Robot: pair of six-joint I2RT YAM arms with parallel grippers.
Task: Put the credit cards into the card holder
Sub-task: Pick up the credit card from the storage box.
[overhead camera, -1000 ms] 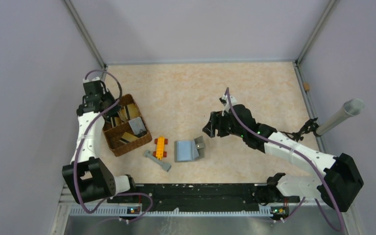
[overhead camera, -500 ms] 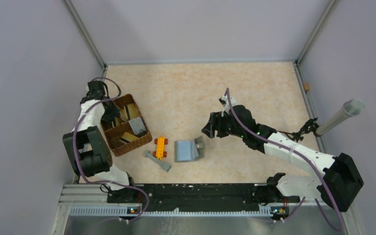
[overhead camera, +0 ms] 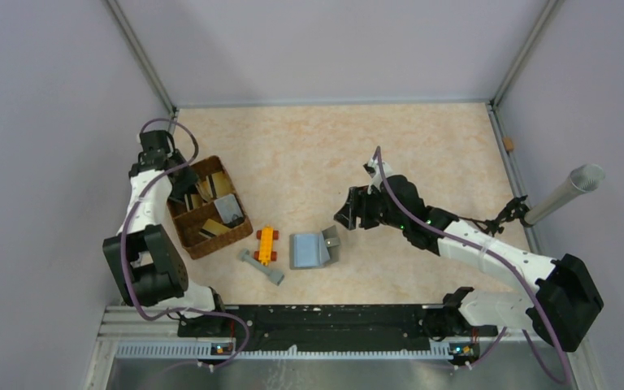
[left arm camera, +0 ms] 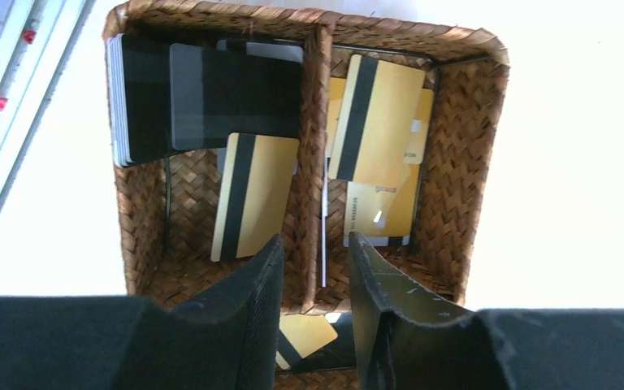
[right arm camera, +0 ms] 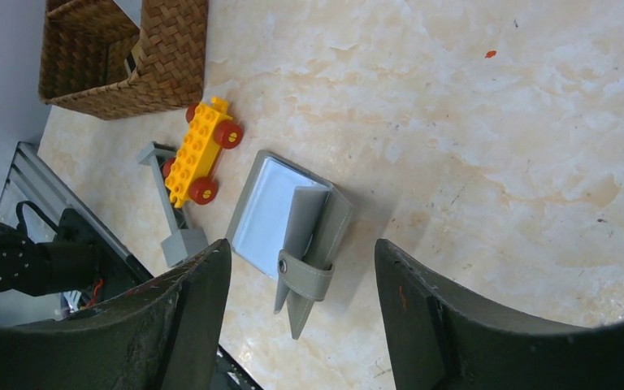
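My left claw (left arm camera: 315, 245) hung released and empty above the woven tray (left arm camera: 463, 154), the divider showing between its fingers. The credit cards (left arm camera: 378, 122), gold and dark, lay in the compartments just ahead. My right claw (right arm camera: 302, 250) was spread wide, gripping nothing, over the grey card holder (right arm camera: 270, 213), which lay partly open on the table (right arm camera: 496, 122) beside a yellow toy brick (right arm camera: 195, 150).
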